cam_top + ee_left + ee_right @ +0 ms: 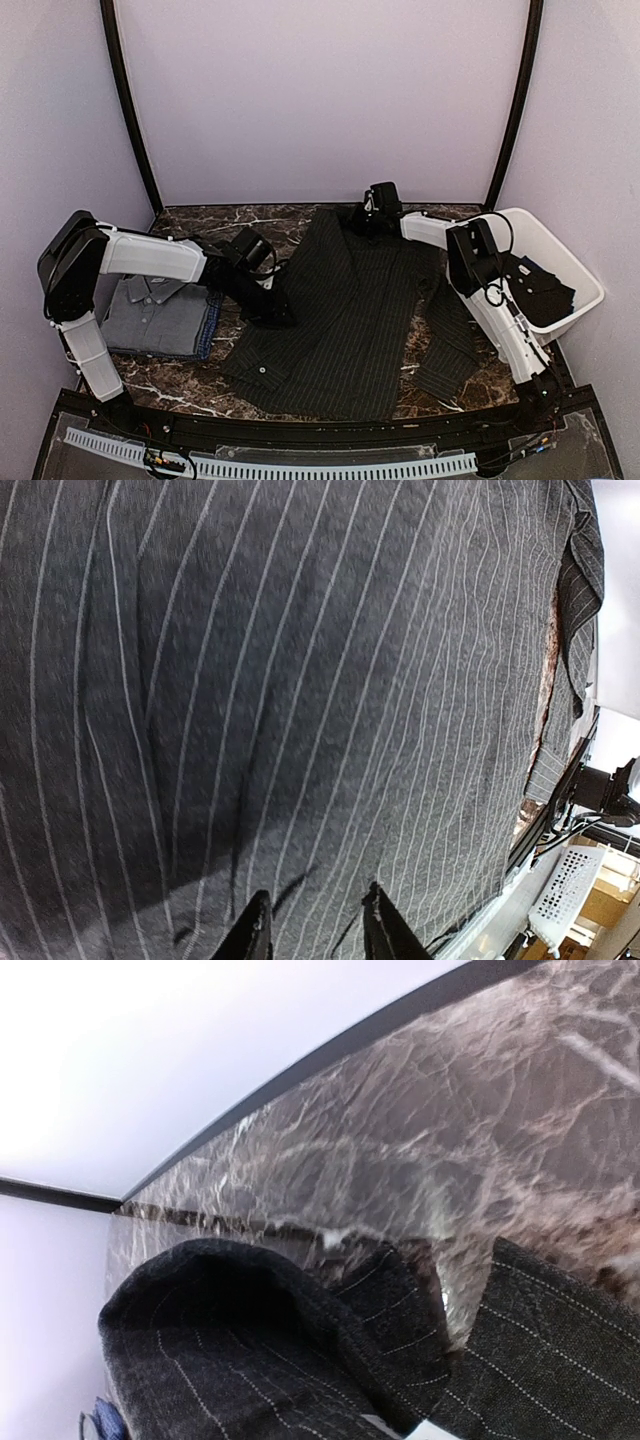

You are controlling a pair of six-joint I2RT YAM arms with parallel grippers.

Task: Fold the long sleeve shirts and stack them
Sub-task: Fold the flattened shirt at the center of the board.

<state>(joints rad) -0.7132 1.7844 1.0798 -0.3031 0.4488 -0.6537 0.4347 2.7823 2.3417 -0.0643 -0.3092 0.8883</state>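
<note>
From above: your grey shirt (155, 312) sits folded at left. The pinstriped shirt (345, 320) lies spread, not yet folded, with dark cloth (545, 290) in the tub (590, 290).

Left wrist: your left gripper (318, 935) stands open over the stripes.

Right wrist: only the collar (250, 1360) shows, so you can't tell the right gripper's (380, 215) grip.

We count three shirts out on the one marble table (190, 385): one charcoal pinstriped shirt (340, 320) spread across the middle of the frame, one grey shirt (155, 310) folded at the left, and one blue shirt (212, 328) showing only as an edge beneath the grey one. At the right we see one white tub (578, 268) with dark cloth (545, 290) in it; we cannot tell how many pieces that is. We count two arms, the left arm (150, 255) and the right arm (505, 325).
</note>
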